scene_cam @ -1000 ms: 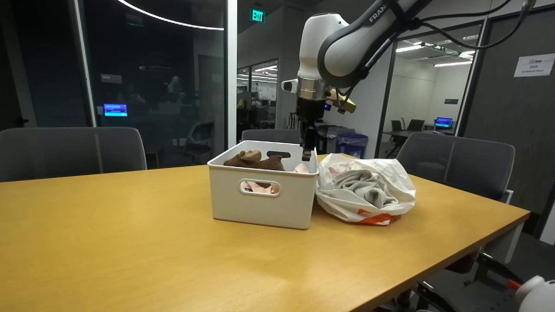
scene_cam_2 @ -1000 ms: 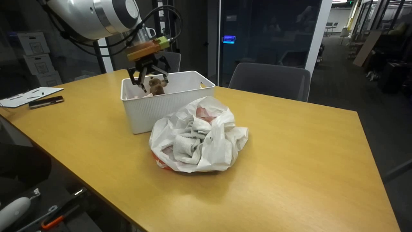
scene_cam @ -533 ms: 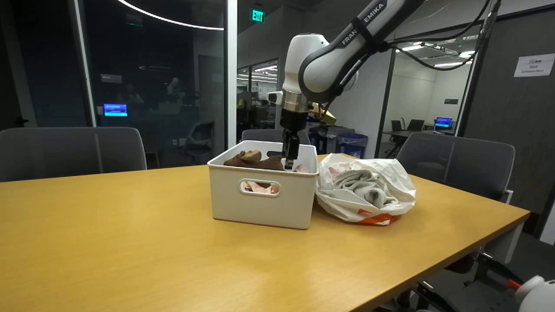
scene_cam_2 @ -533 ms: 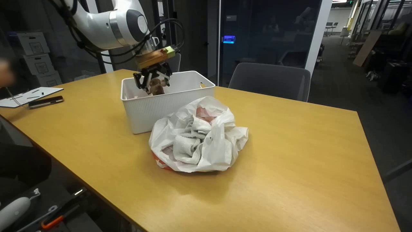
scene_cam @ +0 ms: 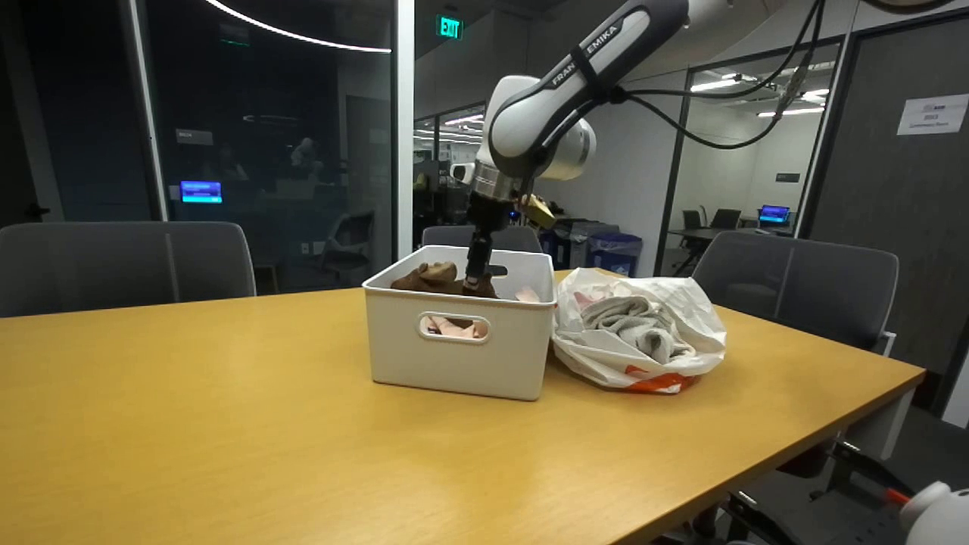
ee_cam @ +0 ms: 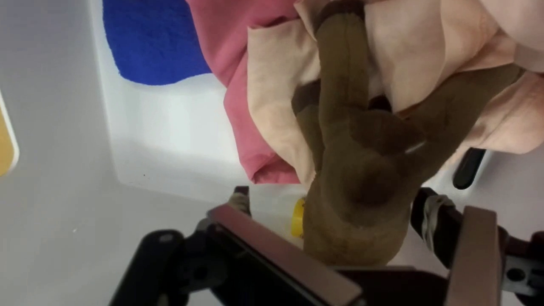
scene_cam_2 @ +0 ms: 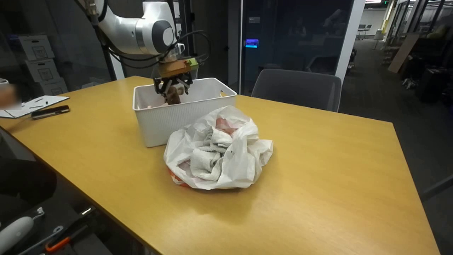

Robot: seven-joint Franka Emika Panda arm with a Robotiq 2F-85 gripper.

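**Glass wall behind, wooden surface below: your tool straddles a brown plush toy, grip not made**

You have the tool inside the rim of the white bin, its jaws standing wide apart and holding nothing. Seen from the wrist, the toy lies between them, limbs spread over peach cloth and pink cloth. One fingertip stands apart from the toy; I cannot tell whether the opposite one touches it or sits just beside it. Farther out ahead of the tool, blue cloth lies in the bin. A small yellow thing, too hidden to name, shows between the fingers, next to the toy. Outside the bin, near your tool, a white plastic bag with gray cloth in its mouth sits against the wall or just beside it.

Judging by this, your reach looks done: the tool is at the toy, a finger on either side. Closing on it looks undone, and so does any lift, since you have the toy lying in the bin, on the cloths.
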